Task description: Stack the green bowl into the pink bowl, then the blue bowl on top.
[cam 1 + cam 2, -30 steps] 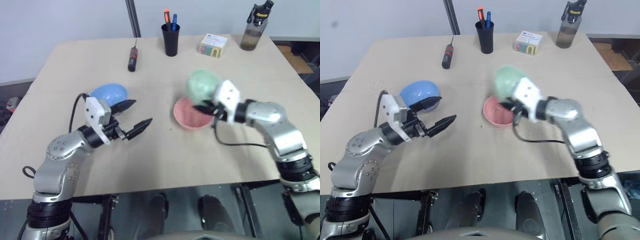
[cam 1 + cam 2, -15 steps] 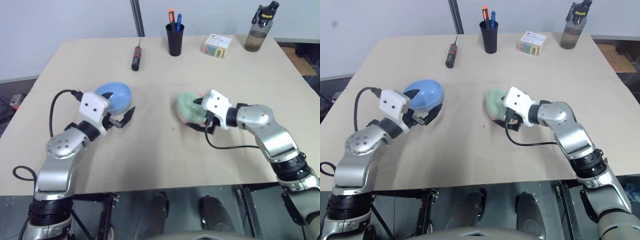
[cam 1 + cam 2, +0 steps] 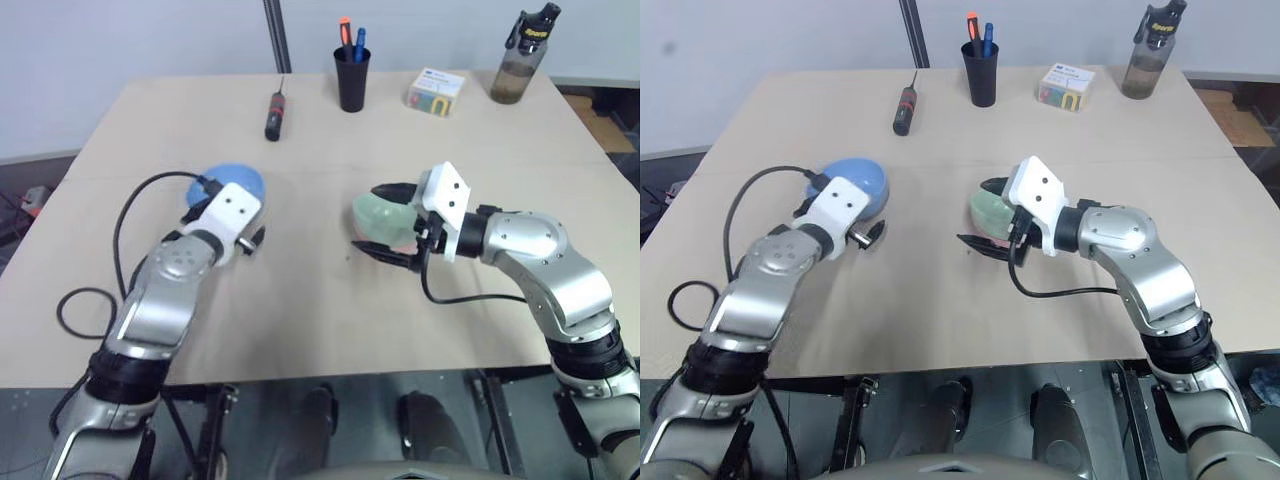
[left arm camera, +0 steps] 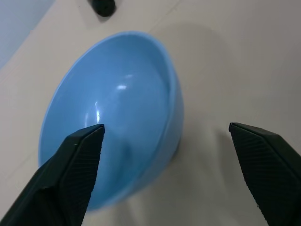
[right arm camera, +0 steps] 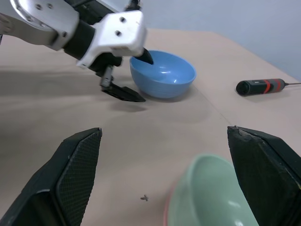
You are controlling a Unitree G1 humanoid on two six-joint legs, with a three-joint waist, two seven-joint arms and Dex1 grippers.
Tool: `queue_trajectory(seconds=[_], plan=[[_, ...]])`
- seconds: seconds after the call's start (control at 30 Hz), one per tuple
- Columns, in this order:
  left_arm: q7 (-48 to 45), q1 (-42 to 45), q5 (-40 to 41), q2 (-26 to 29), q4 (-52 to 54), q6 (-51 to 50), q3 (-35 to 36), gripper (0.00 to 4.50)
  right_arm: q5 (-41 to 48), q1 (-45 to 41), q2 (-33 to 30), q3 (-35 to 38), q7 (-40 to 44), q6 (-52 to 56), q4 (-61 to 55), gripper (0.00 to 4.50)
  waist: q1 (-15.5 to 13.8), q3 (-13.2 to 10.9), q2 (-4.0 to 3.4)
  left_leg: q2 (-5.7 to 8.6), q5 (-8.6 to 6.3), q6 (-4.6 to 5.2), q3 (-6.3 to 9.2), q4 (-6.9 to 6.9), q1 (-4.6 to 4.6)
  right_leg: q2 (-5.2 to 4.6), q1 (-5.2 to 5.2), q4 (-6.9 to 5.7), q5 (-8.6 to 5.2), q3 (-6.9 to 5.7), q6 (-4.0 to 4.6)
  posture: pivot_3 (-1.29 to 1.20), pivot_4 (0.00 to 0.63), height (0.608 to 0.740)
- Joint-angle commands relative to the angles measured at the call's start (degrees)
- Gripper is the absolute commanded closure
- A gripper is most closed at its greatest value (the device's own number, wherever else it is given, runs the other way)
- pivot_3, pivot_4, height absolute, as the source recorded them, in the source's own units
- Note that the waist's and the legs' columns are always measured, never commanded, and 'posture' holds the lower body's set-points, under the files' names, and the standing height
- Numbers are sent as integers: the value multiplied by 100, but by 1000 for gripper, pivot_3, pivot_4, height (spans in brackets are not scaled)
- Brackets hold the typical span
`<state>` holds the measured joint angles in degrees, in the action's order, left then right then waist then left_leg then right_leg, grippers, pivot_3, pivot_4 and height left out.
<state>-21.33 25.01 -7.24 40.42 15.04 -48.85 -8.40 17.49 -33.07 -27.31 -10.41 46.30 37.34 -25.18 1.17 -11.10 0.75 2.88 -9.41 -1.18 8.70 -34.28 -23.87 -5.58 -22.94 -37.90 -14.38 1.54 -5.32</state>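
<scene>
Jaws of the left gripper (image 4: 164, 179) stand spread wide around the near rim of the blue bowl (image 4: 117, 113), one finger over the hollow and the other outside the wall, and it is not clear that either touches it; the left arm reaches forward from the counter's (image 3: 300, 310) near left edge with its wrist bent down toward the bowl. Jaws of the right gripper (image 3: 385, 222) are also spread wide and hold nothing, with one black finger above the green bowl (image 3: 378, 216) and the other low by its near side; the right arm comes in from the right, forearm roughly level, pointing left across the counter. One green bowl sits nested in one pink bowl (image 3: 400, 240), only a sliver of pink rim peeking out beneath it, near the counter's middle. One blue bowl stands upright well to the left of that pair. Along the far edge lie one screwdriver (image 3: 270, 113), one black cup (image 3: 351, 78) with pens, one small box (image 3: 435, 90) and one bottle (image 3: 516, 60).
</scene>
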Motion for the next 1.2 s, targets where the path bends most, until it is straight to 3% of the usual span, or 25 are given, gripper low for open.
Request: queue_trajectory(seconds=[0.03,0.1,0.13,0.2,0.33,0.53,0.77,0.9,1.03,1.2], plan=[[-83,295,-251,139,14,-277,-107,1614,115,-23,-114,155,-92,43,-349,0,31,0,0,0,0,0,-2,0,-1,0,-2,0,0,1,0,0,150,740],[-183,375,-282,196,-19,-286,-177,2416,132,-9,-143,141,-161,90,-401,0,69,0,0,0,0,0,-1,2,-2,-1,-3,0,0,1,0,0,150,740],[-223,403,-302,213,-43,-295,-203,2578,144,3,-154,134,-192,117,-428,0,75,0,0,0,0,0,-1,3,-2,-1,-4,0,0,0,0,0,150,740],[-282,462,-334,234,-115,-229,-253,3459,142,92,-197,135,-228,135,-506,0,99,0,0,0,0,0,-1,3,-2,-1,-4,0,0,1,0,0,150,740],[-491,579,-327,288,-211,-171,-322,4336,138,330,-283,144,-326,115,-656,0,100,-1,1,0,0,0,0,3,-3,-1,-4,0,0,0,-1,0,150,740],[-654,695,-279,315,-406,149,-212,4403,108,632,-518,291,-370,-22,-707,0,102,-1,2,0,0,0,-1,2,-5,-2,-6,-1,0,1,-1,0,150,740],[-2104,1016,1248,28,-130,1471,441,4403,471,1328,-794,1012,-327,-115,-1055,0,54,-3,5,2,0,0,0,-1,-16,-9,-8,4,0,-2,1,0,150,740],[-3418,1255,2014,94,-126,2195,315,4403,774,2054,-925,1692,-249,-338,-1485,0,55,-3,6,8,0,0,-7,-1,-23,-19,-12,8,13,-1,21,0,150,740],[-4077,1563,2466,-171,-396,2880,335,4403,836,2846,-1022,2385,-270,-629,-1862,0,62,-3,5,7,0,1,-11,-4,-22,-17,-11,5,7,0,10,0,150,740],[-5203,2305,2608,-499,-1558,3640,-30,4403,962,4126,-966,3503,-361,-814,-2373,0,6,-3,6,5,0,2,-10,-20,-20,-12,-3,-2,0,-1,-3,0,150,740]])
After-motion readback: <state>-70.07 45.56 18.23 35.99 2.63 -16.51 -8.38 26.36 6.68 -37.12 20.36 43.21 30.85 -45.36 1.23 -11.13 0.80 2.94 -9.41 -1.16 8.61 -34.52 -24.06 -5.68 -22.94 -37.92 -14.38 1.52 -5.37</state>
